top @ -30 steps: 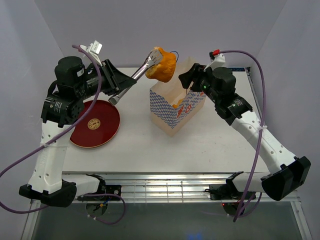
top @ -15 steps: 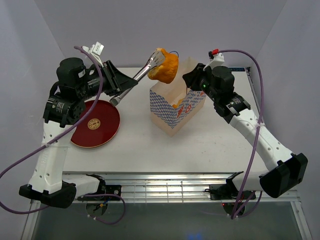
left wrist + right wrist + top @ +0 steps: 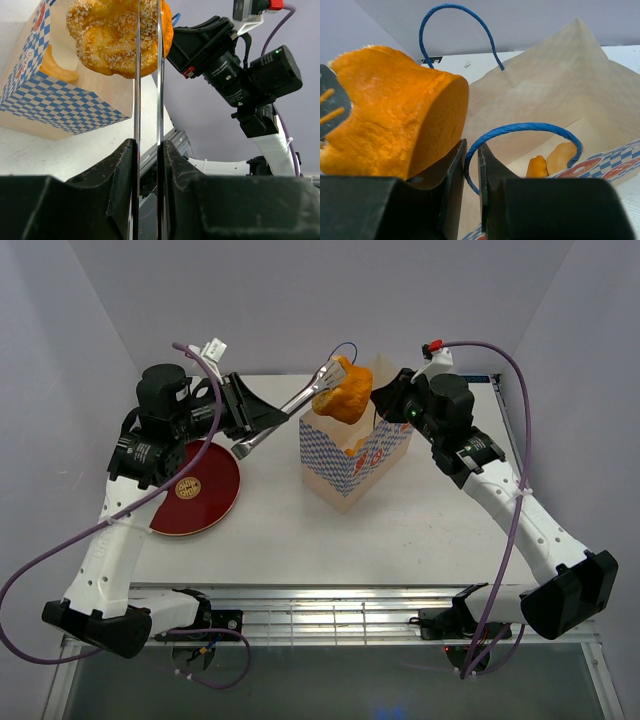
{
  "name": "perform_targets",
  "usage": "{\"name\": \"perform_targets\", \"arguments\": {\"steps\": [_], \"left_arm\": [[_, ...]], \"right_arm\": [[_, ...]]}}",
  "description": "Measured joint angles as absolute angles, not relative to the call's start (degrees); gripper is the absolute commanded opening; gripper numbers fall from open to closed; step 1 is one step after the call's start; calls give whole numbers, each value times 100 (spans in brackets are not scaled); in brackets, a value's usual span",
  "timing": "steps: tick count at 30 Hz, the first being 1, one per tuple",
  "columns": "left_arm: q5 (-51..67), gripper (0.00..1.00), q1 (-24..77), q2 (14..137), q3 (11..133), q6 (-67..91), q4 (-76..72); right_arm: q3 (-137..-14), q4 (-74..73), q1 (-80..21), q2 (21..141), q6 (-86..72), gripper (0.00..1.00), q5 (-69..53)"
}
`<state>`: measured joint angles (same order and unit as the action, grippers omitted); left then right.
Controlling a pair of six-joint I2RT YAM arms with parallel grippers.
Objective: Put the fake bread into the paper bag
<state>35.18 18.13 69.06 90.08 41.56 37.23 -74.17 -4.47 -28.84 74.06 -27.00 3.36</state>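
Observation:
My left gripper [image 3: 250, 426] [image 3: 148, 150] is shut on long silver tongs [image 3: 292, 408] [image 3: 148, 80]. The tongs pinch an orange seeded piece of fake bread [image 3: 347, 397] [image 3: 110, 35] [image 3: 395, 125], which hangs over the open top of the paper bag [image 3: 345, 465] [image 3: 55, 105]. Two more orange pieces [image 3: 555, 160] [image 3: 57, 70] lie inside the bag. My right gripper [image 3: 380, 400] [image 3: 471, 150] is at the bag's right rim, shut on the near blue cord handle [image 3: 530, 129]. The far handle [image 3: 455, 7] stands up free.
A round dark-red plate [image 3: 195, 490] lies on the white table to the left of the bag, under my left arm. The right arm's wrist [image 3: 225, 55] is to the right of the held bread. Grey walls enclose the table on three sides.
The left arm swung the tongs and bread rightward and down, over the bag's mouth. The right gripper moved in and closed on the bag's handle.

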Motion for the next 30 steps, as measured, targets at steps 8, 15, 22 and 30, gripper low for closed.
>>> {"name": "perform_targets", "arguments": {"steps": [8, 15, 22, 30], "left_arm": [[3607, 33, 1909, 6901, 8593, 4206, 3422], [3601, 39, 1935, 6899, 8399, 4204, 3205], [3616, 49, 1968, 6899, 8044, 4224, 2947], [3577, 54, 1975, 6877, 7843, 4219, 2825]], "right_arm": [[-7406, -447, -2847, 7343, -2753, 21, 274], [-7402, -449, -2808, 7343, -2816, 22, 226], [-7321, -462, -2783, 7299, -2814, 23, 217], [-7319, -462, -2775, 7249, -2814, 25, 152]]}}
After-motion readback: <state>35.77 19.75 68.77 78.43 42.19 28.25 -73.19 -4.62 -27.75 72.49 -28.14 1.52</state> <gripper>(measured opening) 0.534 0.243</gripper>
